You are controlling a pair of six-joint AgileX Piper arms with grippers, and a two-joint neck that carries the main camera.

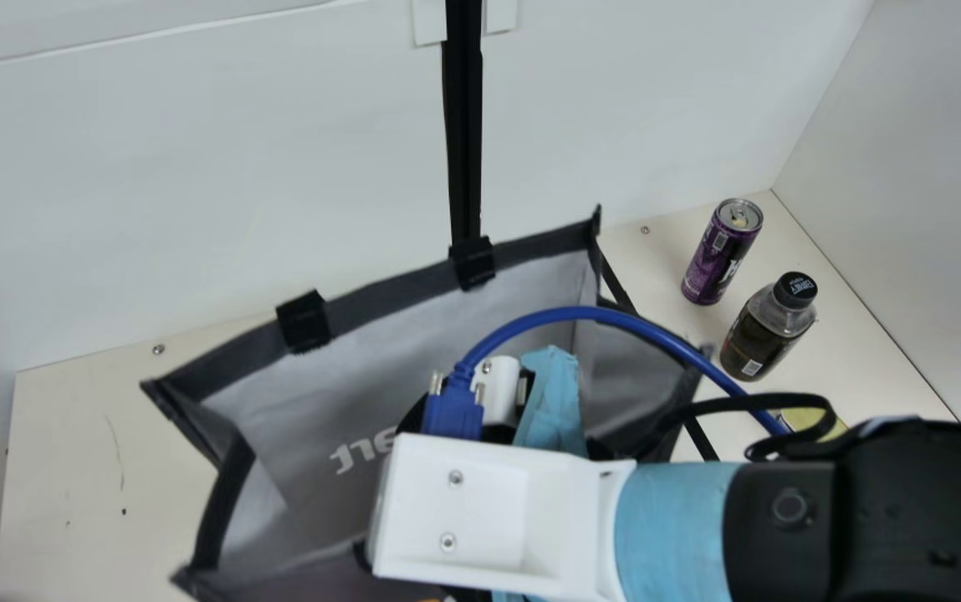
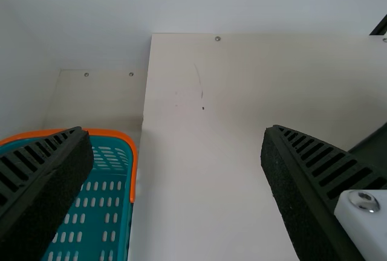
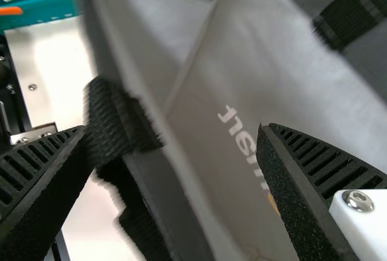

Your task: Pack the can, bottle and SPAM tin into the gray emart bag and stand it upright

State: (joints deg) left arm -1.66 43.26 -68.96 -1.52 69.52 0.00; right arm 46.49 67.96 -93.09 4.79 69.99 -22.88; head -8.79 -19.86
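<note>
one gray bag (image 1: 371, 359) was spread open, its rim seen between the parted jaws of the right gripper (image 1: 497, 502); the left gripper's (image 2: 176, 135) were spread. beside the bag, one bottle (image 1: 763, 334), one can (image 1: 718, 257) and one part-hidden tin (image 1: 805, 418) were seen.

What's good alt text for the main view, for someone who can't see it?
An open gray bag sits on a cream table, with a robot arm over its mouth. Outside the bag, at the picture's right, stand a purple can and a black-capped bottle.
</note>
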